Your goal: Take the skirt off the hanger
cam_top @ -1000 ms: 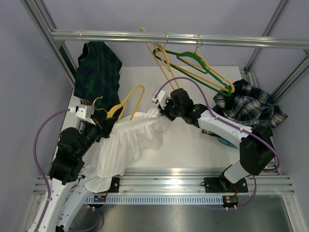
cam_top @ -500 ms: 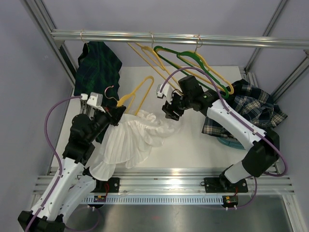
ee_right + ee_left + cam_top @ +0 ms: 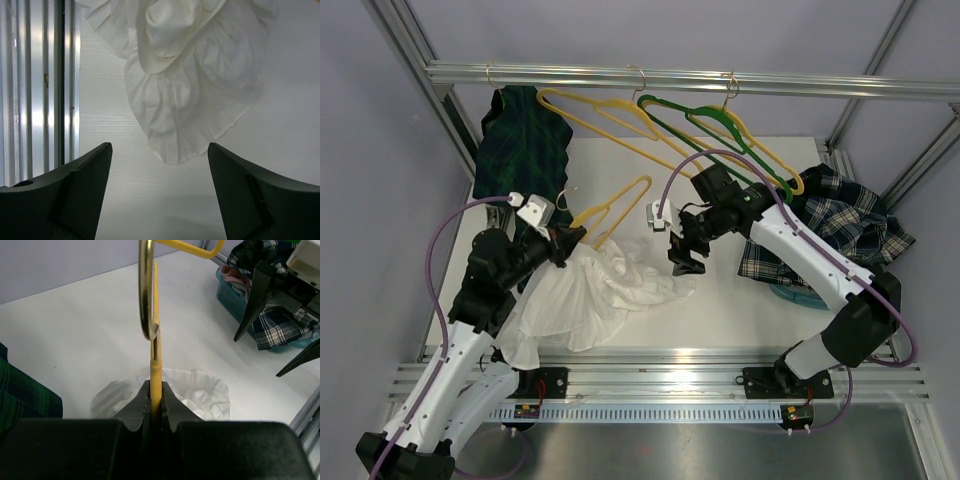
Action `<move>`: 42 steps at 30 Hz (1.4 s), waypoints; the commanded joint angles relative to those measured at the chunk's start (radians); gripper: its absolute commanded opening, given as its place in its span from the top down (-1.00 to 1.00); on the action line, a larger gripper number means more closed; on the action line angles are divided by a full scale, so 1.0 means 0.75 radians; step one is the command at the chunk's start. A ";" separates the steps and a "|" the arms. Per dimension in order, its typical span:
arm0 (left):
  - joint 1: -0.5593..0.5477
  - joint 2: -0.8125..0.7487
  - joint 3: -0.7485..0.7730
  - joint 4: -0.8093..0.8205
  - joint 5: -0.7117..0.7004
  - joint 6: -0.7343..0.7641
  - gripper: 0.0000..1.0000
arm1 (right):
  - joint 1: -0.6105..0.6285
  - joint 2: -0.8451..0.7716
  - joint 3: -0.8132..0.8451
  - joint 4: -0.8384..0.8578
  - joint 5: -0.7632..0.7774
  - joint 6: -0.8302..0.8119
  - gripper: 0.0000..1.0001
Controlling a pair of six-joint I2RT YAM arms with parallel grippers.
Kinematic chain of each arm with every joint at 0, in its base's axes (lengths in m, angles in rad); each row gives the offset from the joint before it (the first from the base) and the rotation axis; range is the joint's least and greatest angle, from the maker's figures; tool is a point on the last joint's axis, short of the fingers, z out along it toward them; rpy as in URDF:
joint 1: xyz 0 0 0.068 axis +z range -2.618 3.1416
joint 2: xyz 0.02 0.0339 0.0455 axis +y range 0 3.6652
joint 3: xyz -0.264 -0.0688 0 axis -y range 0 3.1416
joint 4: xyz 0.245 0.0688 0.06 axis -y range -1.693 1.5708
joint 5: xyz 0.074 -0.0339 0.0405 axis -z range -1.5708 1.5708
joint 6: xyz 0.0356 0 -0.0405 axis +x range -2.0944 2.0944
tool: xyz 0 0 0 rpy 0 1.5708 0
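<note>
Where the top view looks down on the table [image 3: 740, 300], the white skirt [image 3: 590, 295] lies crumpled on its near-left part, spreading from just below the left gripper [image 3: 570, 238] toward the middle. That gripper is clamped on the yellow hanger [image 3: 610, 207], which slants up and away from it, clear of the cloth. The right gripper [image 3: 685, 258] hangs just past the skirt's right edge, fingers spread, holding nothing. On the rail [image 3: 690, 78] above hang two other yellow hangers [image 3: 605, 118], a green hanger [image 3: 720, 135] and a dark green plaid garment [image 3: 520, 150]; a plaid pile [image 3: 835, 220] sits at the right.

From the left wrist, the black fingers [image 3: 134, 407] press together on the yellow hanger's stem [image 3: 155, 365], its metal hook [image 3: 145, 295] curving above. The skirt [image 3: 200, 390] lies on the table beyond and below the fingers, not between them. A teal bin [image 3: 235, 295] with plaid cloth shows at upper right.

From the right wrist, the two fingers [image 3: 75, 195] stand wide apart over bare table, the skirt's [image 3: 185, 80] ruffled hem reaching toward the gap but apart from both tips.
</note>
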 commanded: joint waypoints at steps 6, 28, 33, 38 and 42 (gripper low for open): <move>0.004 0.030 0.145 -0.170 0.220 0.313 1.00 | -0.006 -0.138 -0.064 -0.352 -0.267 -0.553 -0.70; -0.313 0.461 0.364 -0.140 0.570 0.657 1.00 | 0.009 -0.179 0.061 0.044 0.003 0.046 -0.61; -0.367 0.518 0.378 -0.001 0.605 0.569 1.00 | 0.043 -0.175 -0.017 0.091 0.040 0.050 -0.48; -0.393 0.539 0.321 0.171 0.619 0.489 0.95 | 0.048 -0.191 -0.076 0.028 -0.087 0.005 0.23; -0.401 0.523 0.266 0.226 0.556 0.414 0.48 | 0.046 -0.224 -0.109 0.030 -0.026 0.011 0.97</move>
